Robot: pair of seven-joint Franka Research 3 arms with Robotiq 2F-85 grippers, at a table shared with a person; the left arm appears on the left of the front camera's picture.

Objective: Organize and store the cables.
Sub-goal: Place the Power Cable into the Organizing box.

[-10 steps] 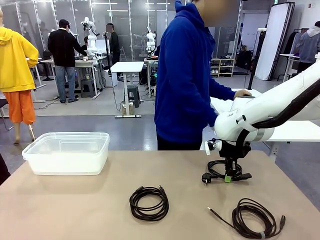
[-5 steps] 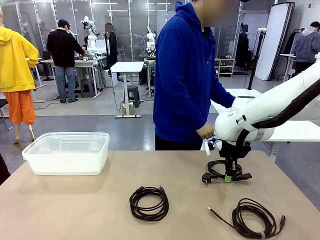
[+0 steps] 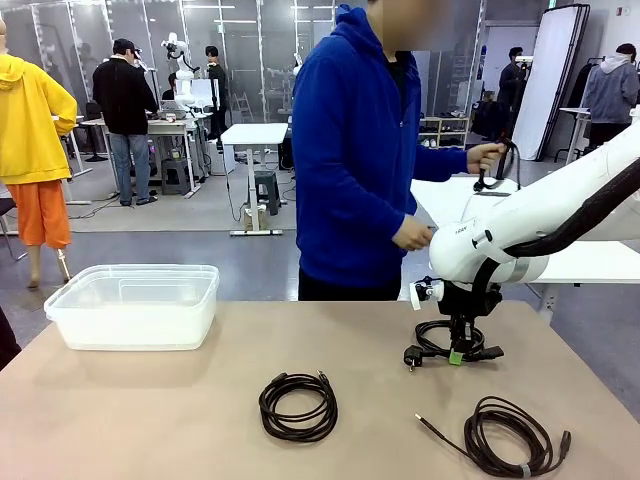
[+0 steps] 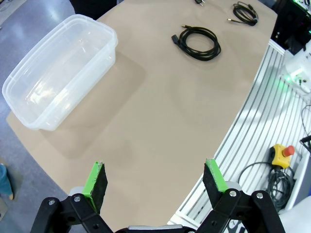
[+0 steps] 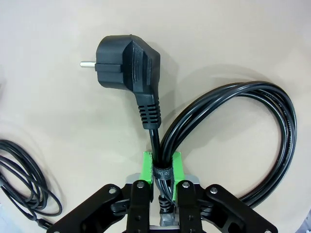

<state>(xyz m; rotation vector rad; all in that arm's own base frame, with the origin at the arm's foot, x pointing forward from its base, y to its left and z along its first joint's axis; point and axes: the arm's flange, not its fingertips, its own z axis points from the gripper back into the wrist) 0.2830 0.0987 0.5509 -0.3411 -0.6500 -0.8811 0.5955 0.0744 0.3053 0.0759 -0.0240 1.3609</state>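
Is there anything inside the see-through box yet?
Empty. The box has a bare bottom, seen through its clear walls and from above in the left wrist view; a cable coil lies outside on the table.

Desk point(image 3: 150, 420): clear plastic tub point(image 3: 132, 305) back-left | black coiled cable point(image 3: 300, 432) front-centre | black plugged cable point(image 3: 432, 350) right, in right hand point(image 3: 457, 355) | black taped coil point(image 3: 480, 440) front-right

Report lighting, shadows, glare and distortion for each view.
Front view: even overhead light, faint shadow under the middle cable coil, reflections in the glass walls behind. Left wrist view: wide-angle lens bows the table, glints on the clear bin, soft shadow beside it. Right wrist view: sharp close-up, soft shadow under the power cable in the right tool, sheen on its plug.
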